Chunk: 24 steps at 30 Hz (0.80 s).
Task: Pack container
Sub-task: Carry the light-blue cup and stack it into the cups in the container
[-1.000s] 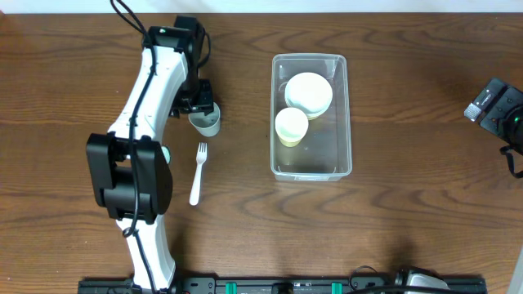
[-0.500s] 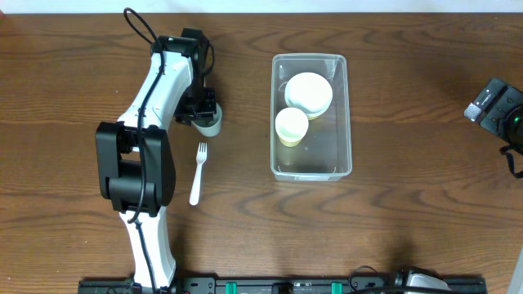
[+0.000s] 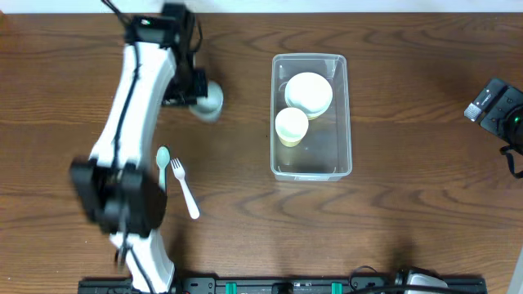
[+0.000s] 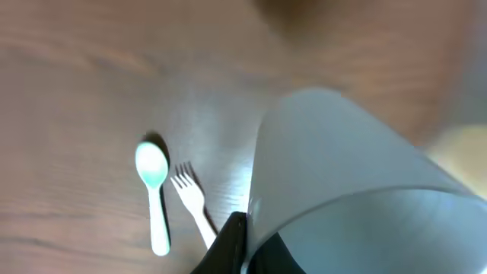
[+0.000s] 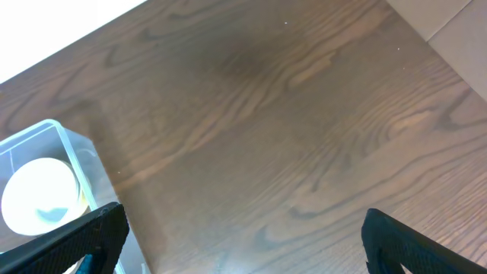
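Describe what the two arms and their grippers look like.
Left arm: white rounded shells, black joint housings, a black cable along it. Right arm: only a black part shows, at the picture's edge. Its fingers: black, blunt-edged.

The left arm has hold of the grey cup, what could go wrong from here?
The left gripper pinches the grey cup by its rim, and the wrist view is blurred; a fast swing might shake it loose.
The container already holds a white bowl and a pale cup at its far end; landing on them could tip it.
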### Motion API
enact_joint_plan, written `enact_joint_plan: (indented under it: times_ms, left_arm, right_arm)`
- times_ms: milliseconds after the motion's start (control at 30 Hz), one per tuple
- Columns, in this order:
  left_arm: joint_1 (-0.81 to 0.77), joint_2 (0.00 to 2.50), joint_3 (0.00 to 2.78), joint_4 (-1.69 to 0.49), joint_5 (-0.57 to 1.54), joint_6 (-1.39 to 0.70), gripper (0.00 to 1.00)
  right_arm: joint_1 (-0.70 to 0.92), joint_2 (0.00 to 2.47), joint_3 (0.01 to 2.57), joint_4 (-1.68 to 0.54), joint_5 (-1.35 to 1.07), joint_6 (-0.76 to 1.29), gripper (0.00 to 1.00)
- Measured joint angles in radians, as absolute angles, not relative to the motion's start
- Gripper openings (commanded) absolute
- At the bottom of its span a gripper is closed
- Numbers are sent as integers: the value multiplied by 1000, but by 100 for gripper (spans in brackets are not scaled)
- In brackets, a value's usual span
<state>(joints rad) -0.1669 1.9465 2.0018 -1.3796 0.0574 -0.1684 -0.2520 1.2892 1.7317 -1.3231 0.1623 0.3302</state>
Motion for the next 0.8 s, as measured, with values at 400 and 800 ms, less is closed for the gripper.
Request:
enact_joint_plan:
  times_ms: [400, 800]
  left_arm:
    - [-550, 1640, 2074, -1346, 47, -156, 6]
    - [-610, 1971, 1971, -1289, -38, -156, 6]
  right_arm:
    - [-252, 1289, 1732, -1323, 162, 330, 99]
    - [-252, 1289, 1732, -1323, 162, 330, 99]
